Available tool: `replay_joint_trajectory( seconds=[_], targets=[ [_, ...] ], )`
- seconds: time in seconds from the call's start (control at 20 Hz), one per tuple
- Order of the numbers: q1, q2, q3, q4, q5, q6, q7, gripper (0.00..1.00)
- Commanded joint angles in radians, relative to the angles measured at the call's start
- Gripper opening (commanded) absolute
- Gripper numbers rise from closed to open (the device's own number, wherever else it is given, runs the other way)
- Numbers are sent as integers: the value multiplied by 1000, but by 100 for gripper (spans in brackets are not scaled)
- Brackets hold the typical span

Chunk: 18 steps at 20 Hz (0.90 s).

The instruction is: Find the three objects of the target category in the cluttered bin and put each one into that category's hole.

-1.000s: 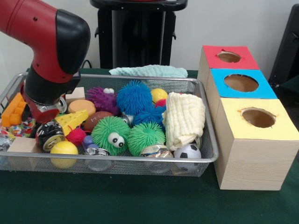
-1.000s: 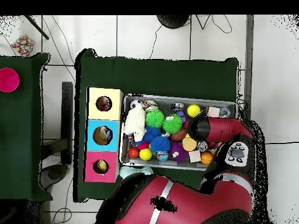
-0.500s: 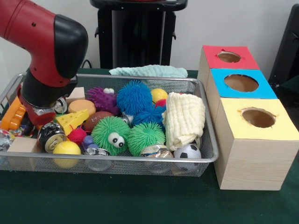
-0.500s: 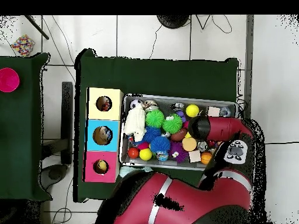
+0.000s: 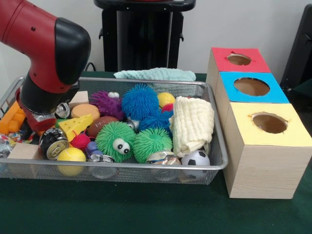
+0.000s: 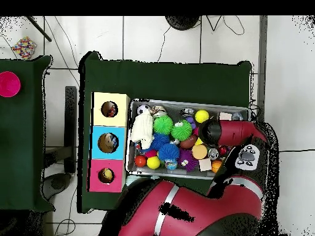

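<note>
The wire mesh bin [image 5: 222, 163] holds a jumble of toys: green fuzzy balls [image 5: 115, 141], a blue fuzzy ball [image 5: 140, 101], a purple one [image 5: 106, 103], a yellow ball [image 5: 71, 155], a cheese wedge [image 5: 75, 126], a drink can [image 5: 52, 142], a soccer ball [image 5: 196, 158] and a folded cream cloth [image 5: 193, 124]. My gripper [image 5: 39, 119] is down in the bin's left end, just left of the can; the wrist hides its tips. The overhead view shows the arm's black head [image 6: 211, 131] over the bin [image 6: 184, 176]. To the right stand the red [image 5: 239, 59], blue [image 5: 251, 86] and yellow [image 5: 269, 123] hole boxes.
An orange block toy [image 5: 10, 117] and a wooden block [image 5: 22, 150] lie at the bin's left end. A pale green cloth [image 5: 155, 74] lies behind the bin. The green table [image 5: 146, 209] stretches in front. A black pedestal [image 5: 141, 34] rises behind.
The arm has barely moved. The orange toy at the left has shifted, and the yellow ball has rolled a little to the right.
</note>
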Motion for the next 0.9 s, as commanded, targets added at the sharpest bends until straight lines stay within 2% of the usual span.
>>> replay_joint_trajectory(
  seconds=[0.05, 0.25, 0.5, 0.7, 0.9],
  targets=[
    [28, 24, 35, -49, -26, 106, -47, 0],
    [50, -24, 25, -30, -8, 166, -53, 0],
    [87, -129, 15, -3, 30, 261, -47, 0],
    [44, -204, 100, 68, 83, 200, -40, 0],
    [3, -263, 198, 105, 158, 183, -65, 0]
  ],
)
